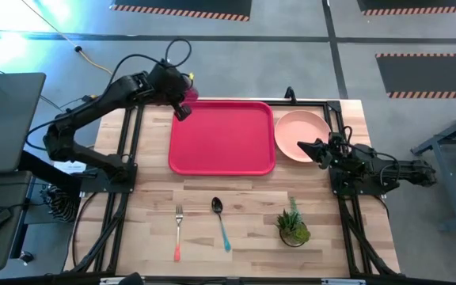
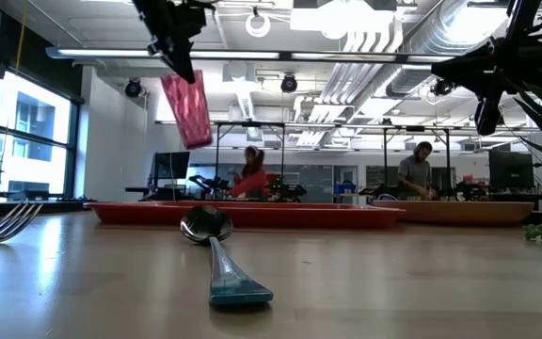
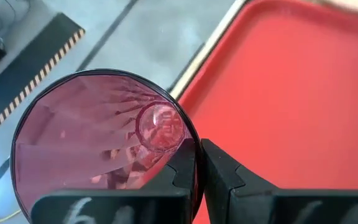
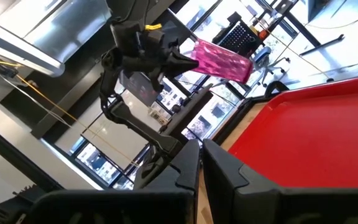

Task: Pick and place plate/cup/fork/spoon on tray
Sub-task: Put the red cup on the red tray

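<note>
While clamped on the cup's [image 1: 188, 93] rim, left claw [image 1: 182, 107] hangs above tray's [image 1: 222, 136] far left corner | cup tilted, raised clear of tray | right claw [image 1: 305, 146] fingers narrowed to a slit, holding nothing, just beside plate [image 1: 300, 124] | fork [image 1: 178, 231] and spoon [image 1: 221, 222] well apart from both claws, on table [image 1: 244, 229].

Grey floor [image 1: 307, 47] with hazard-striped mats [image 1: 182, 9], bright windows [image 2: 22, 132].

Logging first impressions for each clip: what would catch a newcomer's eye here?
The left pincer holds the cup in the air at the far left corner of the tray. The plate lies on the table right of the tray, with the right pincer at its edge.
</note>
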Available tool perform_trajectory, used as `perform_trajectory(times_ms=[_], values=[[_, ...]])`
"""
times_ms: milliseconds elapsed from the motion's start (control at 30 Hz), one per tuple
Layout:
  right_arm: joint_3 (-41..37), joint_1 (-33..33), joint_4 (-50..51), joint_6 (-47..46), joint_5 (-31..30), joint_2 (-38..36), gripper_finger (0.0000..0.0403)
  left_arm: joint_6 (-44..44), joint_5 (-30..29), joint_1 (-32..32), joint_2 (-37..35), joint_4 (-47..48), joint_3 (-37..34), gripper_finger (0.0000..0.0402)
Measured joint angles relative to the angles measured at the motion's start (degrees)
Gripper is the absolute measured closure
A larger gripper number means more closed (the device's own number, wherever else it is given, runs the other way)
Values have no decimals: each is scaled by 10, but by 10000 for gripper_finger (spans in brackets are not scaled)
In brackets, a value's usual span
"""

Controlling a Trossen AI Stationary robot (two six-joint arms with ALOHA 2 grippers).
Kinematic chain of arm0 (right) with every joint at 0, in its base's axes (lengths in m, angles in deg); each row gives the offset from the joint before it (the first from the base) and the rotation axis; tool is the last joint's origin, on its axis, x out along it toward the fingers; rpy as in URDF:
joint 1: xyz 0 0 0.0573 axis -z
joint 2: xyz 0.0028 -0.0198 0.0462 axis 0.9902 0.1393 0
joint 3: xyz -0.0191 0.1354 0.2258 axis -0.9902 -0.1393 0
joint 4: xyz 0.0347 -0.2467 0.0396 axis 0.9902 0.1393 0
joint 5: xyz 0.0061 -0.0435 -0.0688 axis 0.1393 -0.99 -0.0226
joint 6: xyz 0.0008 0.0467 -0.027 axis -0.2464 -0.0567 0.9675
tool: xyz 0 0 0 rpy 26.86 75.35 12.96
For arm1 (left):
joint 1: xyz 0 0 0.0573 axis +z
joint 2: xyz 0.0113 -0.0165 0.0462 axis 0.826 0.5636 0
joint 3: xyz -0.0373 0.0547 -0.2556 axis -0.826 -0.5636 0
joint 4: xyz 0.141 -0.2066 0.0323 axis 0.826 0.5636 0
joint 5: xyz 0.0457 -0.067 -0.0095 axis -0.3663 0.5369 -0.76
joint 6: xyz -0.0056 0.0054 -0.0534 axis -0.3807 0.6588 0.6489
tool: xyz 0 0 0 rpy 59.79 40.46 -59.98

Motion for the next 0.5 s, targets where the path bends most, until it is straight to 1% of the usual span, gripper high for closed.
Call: perform_trajectory(times_ms=[267,433,500], values=[[0,0,16,-4,0,0,391,-5,12,0,74,34,0,396],[0,0,17,-4,0,0,391,10,17,0,122,50,0,396],[0,0,17,-4,0,0,391,14,29,0,136,49,0,396]])
